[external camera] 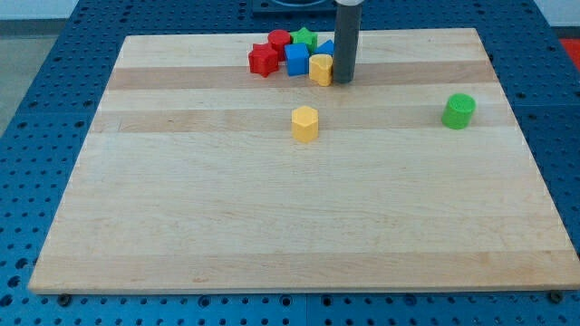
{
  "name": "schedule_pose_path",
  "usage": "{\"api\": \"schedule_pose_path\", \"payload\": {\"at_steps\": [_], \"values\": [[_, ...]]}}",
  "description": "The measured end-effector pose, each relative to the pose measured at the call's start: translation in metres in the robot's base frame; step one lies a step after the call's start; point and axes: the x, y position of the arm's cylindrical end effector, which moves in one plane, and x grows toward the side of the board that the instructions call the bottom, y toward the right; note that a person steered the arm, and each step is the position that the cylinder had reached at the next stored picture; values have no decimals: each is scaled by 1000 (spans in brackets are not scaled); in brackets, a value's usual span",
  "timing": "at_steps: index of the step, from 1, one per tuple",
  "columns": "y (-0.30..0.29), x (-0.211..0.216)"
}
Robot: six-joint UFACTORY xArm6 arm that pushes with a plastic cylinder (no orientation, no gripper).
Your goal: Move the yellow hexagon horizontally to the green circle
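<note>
A yellow hexagon (305,123) stands alone near the middle of the wooden board (299,226). A green circle (459,110) stands at the view's right, at about the same height in the view. My tip (343,81) is at the view's top, touching or just right of a second yellow block (320,69). The tip is above and to the right of the yellow hexagon, well apart from it, and far left of the green circle.
A cluster at the view's top holds a red star-like block (263,60), a red block (278,40), a green block (303,38), a blue block (297,59) and a partly hidden blue block (326,47). A blue pegboard (54,109) surrounds the board.
</note>
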Motion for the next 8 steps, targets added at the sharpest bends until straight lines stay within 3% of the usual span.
{"api": "schedule_pose_path", "payload": {"at_steps": [1,4,8], "values": [[0,11],[-6,110],[-72,118]]}}
